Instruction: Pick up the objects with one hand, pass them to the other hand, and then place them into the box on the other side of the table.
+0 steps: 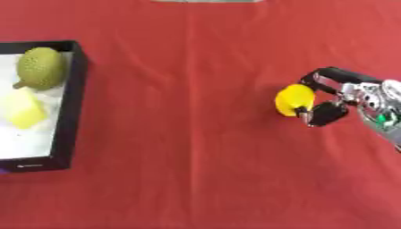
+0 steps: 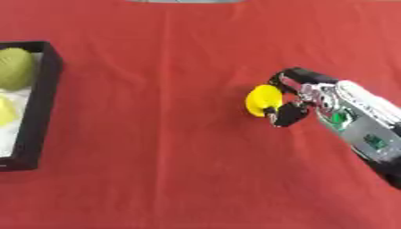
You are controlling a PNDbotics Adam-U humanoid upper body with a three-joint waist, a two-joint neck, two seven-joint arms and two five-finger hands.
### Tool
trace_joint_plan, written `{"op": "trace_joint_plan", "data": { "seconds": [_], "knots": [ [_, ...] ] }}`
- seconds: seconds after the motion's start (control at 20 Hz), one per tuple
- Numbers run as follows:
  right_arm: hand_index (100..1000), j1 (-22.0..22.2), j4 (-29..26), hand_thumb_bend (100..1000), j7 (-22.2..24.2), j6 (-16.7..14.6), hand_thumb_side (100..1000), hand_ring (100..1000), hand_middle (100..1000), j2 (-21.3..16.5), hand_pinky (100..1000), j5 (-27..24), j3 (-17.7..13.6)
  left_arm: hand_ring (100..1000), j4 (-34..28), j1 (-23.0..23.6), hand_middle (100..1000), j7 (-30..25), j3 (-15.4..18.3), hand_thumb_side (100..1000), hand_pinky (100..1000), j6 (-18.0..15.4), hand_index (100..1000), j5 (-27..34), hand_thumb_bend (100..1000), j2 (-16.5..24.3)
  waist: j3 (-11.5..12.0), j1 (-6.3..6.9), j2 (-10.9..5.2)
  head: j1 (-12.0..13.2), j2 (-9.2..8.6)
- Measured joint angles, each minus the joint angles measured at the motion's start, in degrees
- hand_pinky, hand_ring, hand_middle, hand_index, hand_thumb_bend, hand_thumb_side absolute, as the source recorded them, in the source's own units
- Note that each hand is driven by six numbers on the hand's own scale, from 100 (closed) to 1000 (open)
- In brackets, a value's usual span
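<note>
Way off to the right of the box (image 1: 72, 103), our right hand (image 2: 301, 100) has its fingers curled round a yellow object (image 2: 262, 100).

Box (image 1: 69, 107) on the counter (image 1: 196, 134) at the far left, bumpy round fruit (image 1: 40, 67) in its rear part, blocky piece (image 1: 25, 108) just in front of it, right hand (image 2: 301, 100) well apart at the right, rounded object (image 2: 263, 100) between its fingers (image 2: 287, 114) on the box-facing side

red table (image 1: 196, 89), black box (image 1: 73, 112)
</note>
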Motion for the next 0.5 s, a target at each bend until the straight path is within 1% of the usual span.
{"op": "trace_joint_plan", "data": {
  "seconds": [0.2, 0.35, 0.5],
  "knots": [
    [607, 0.15, -1.18, 100, -3.34, 1.85, 100, 749, 607, 0.00, 856, -1.38, -0.03, 766, 0.00, 0.00, 750, 0.00, 0.00, 919, 888, -0.01, 754, 0.00, 100, 0.00, -0.12, 0.01, -0.02, 0.05, -0.01],
    [602, 0.23, -3.30, 100, -6.07, 3.26, 100, 728, 599, 0.00, 838, -2.19, -0.76, 764, 0.00, 0.00, 750, 0.03, 0.00, 912, 885, -0.04, 753, 0.01, 100, 0.00, -0.36, 0.16, -0.05, 0.22, -0.02],
    [600, -0.80, -4.56, 100, -10.41, 3.20, 100, 695, 591, 0.89, 810, -3.70, -2.25, 763, -0.02, 0.01, 750, 0.15, 0.02, 903, 882, -0.15, 753, 0.08, 100, 0.00, -0.76, 0.47, -0.27, 0.28, -0.02]
  ]
}}
